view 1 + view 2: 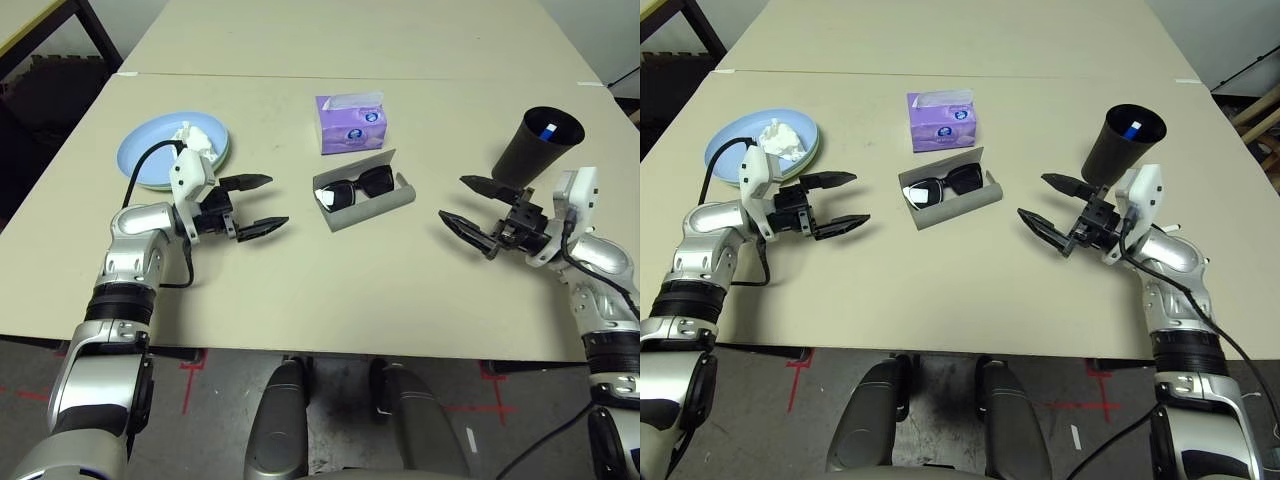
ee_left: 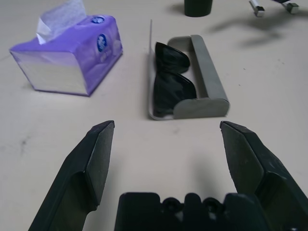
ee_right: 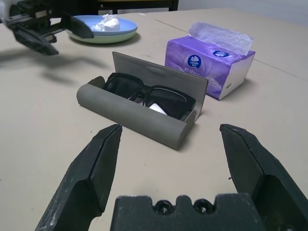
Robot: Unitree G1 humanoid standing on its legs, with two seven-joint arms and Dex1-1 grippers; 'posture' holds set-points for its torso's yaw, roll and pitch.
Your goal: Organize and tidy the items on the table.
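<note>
On the surface [image 1: 330, 300], plates [image 1: 150, 150] sit by the left edge holding a tissue [image 1: 197, 138]; mid-surface, the open case [image 1: 365, 195] cradles sunglasses [image 1: 357, 187]. Left gripper [image 1: 262, 204] and right gripper [image 1: 467, 203] flank it, jaws open, empty

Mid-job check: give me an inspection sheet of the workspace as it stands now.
Surface: beige table, seam running across the far side.
Job's things: sunglasses lie in the open grey case; tissue sits on the stacked plates.
Clutter: purple tissue box; black cup holding a small blue-white item.
Grippers: left tool and right tool open, empty, either side of the case.
Cables: black cable at left wrist, another at right forearm.
Surroundings: red floor marks; dark frame at far left.
</note>
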